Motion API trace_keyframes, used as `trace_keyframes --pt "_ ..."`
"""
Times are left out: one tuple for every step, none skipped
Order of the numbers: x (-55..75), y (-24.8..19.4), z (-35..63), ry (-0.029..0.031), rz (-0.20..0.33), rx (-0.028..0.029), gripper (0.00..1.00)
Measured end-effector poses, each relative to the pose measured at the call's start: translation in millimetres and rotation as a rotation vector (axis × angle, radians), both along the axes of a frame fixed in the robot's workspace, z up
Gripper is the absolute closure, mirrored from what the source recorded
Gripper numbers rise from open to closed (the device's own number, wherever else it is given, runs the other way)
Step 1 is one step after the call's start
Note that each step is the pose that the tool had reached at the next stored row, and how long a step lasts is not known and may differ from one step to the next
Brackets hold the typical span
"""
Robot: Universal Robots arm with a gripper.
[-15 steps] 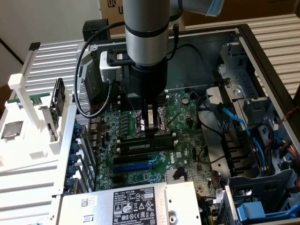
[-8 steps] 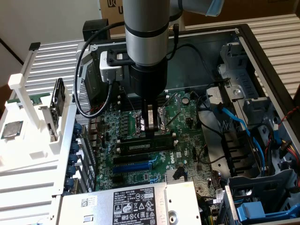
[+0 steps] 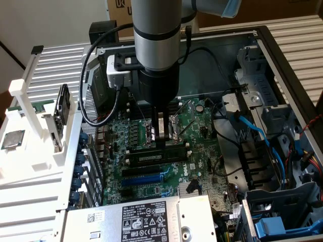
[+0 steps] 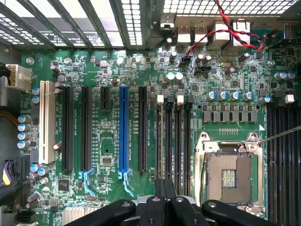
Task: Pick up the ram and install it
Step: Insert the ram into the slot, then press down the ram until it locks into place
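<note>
Gripper (image 3: 162, 135), fingers closed together, presses on the ram (image 3: 155, 157), a thin dark-green stick lying in a black slot at 6 o'clock of the bare silver processor socket (image 3: 162, 132). Judged risk: an off-centre push could tilt the ram, leaving one end unlatched or flexing the green, component-studded motherboard (image 3: 202, 146) inside the metal case (image 3: 282, 55).

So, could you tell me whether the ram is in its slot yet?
In: the ram lies in a motherboard slot, under the shut gripper.
</note>
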State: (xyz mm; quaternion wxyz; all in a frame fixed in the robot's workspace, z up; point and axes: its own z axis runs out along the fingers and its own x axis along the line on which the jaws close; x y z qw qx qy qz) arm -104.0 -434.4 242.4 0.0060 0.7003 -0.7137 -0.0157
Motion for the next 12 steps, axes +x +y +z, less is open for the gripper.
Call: trace_keyframes --pt "0.0 0.0 0.0 0.0000 0.000 0.0000 0.90" --pt "0.0 0.0 0.0 0.0000 0.000 0.0000 0.90" --pt "0.0 0.0 0.1 0.0001 0.000 -0.0001 0.90" --pt "0.0 0.1 0.1 0.0001 0.000 -0.0002 0.90" --pt "0.0 0.3 0.0 0.0001 0.000 0.0000 0.90" --pt "0.0 0.6 0.1 0.0001 -0.001 -0.0001 0.90" --pt "0.0 0.6 0.1 0.0001 0.000 -0.0001 0.90" --pt "0.0 0.6 0.0 0.0001 -0.001 -0.0001 0.90" --pt "0.0 0.9 0.1 0.0000 0.000 -0.0003 0.90" --pt "-0.1 1.6 0.0 -0.0003 -0.001 -0.0002 0.90" --pt "-0.1 1.8 0.0 -0.0004 -0.001 0.0000 0.90" --pt "0.0 2.1 0.0 -0.0005 -0.001 -0.0001 0.90"
